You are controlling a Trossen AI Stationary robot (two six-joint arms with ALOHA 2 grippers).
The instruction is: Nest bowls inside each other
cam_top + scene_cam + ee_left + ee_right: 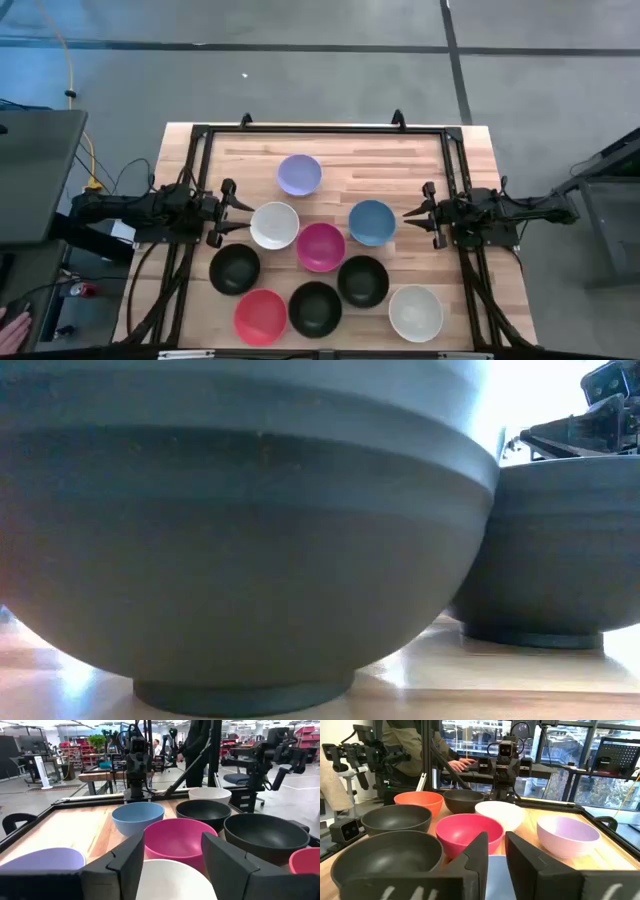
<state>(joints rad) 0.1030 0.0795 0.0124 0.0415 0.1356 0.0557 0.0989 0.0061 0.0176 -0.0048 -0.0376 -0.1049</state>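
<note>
Nine bowls stand upright on their bases on the wooden table [470, 160]: lavender [299, 174], white [275, 225], blue [372, 222], magenta [321, 247], three black [235, 269] [363, 281] [315, 309], red [261, 316] and a second white [416, 313]. None is nested. My left gripper [246, 214] is open at the left side of the first white bowl [172, 882], with its fingers spread about halfway. My right gripper [407, 214] is at the right side of the blue bowl [497, 875], fingers only a narrow gap apart. Both are empty.
A dark frame [320, 130] runs around the table's edges. The far half of the table beyond the lavender bowl is bare wood. In the low view one black bowl [250, 560] fills most of the picture, with another [560, 550] beside it. People stand beyond the table [200, 740] [415, 750].
</note>
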